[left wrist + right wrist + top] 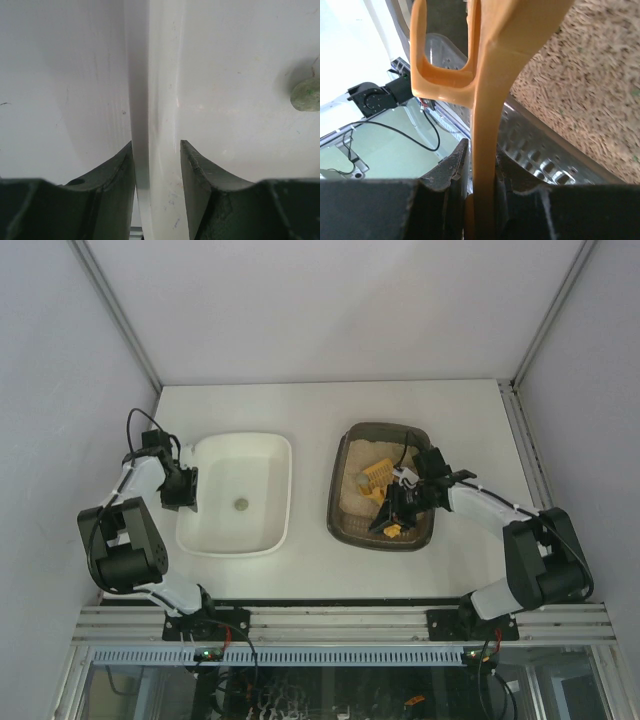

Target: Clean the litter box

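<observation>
The litter box (336,502) sits on the desk (310,405), right of centre in the overhead view, with pale sandy litter (590,75) inside. Just to its left, with a small gap between them, is a white tray (270,455) of about the same size.

The right tool (481,172) is clamped nearly all the way closed on the thin handle of a yellow scoop (378,473). In the wrist shot both fingers press flat against the handle with no gap. The handle runs straight up the frame, with the box's ribbed rim and the litter off to the right. From above, the slotted end of the scoop is over the litter near the middle of the box, and the tool is over the lower right part.

The left tool (157,170) is about half open, with one finger on each side of the white tray's left rim. The rim stands between them, not yet gripped. A small greenish-grey lump (306,95) lies on the tray floor.
</observation>
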`<state>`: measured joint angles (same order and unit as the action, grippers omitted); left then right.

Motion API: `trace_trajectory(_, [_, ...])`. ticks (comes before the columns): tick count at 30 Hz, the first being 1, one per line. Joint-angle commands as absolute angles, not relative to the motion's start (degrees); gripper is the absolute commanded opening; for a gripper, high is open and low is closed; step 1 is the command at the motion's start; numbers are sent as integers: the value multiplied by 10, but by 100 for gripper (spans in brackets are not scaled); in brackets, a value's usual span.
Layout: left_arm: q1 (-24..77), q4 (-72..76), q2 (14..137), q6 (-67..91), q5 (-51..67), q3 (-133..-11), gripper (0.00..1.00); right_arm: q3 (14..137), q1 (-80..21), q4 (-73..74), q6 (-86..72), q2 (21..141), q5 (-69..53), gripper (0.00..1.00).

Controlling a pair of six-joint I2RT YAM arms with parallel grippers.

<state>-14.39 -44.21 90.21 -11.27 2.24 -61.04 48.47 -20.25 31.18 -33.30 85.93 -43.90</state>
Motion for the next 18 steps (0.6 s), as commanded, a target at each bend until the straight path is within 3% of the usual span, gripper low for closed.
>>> trace_trajectory(1, [-147,-435,895,-126,40,-597,44,438,-180,225,-365,801,-475,0])
trace_trajectory(12, [-146,-419,926,-112,46,-590,35,307,-149,48,-434,690,-516,0])
trace_trajectory(18, [-140,-402,949,-97,39,-583,44,293,-149,33,-434,624,-511,0])
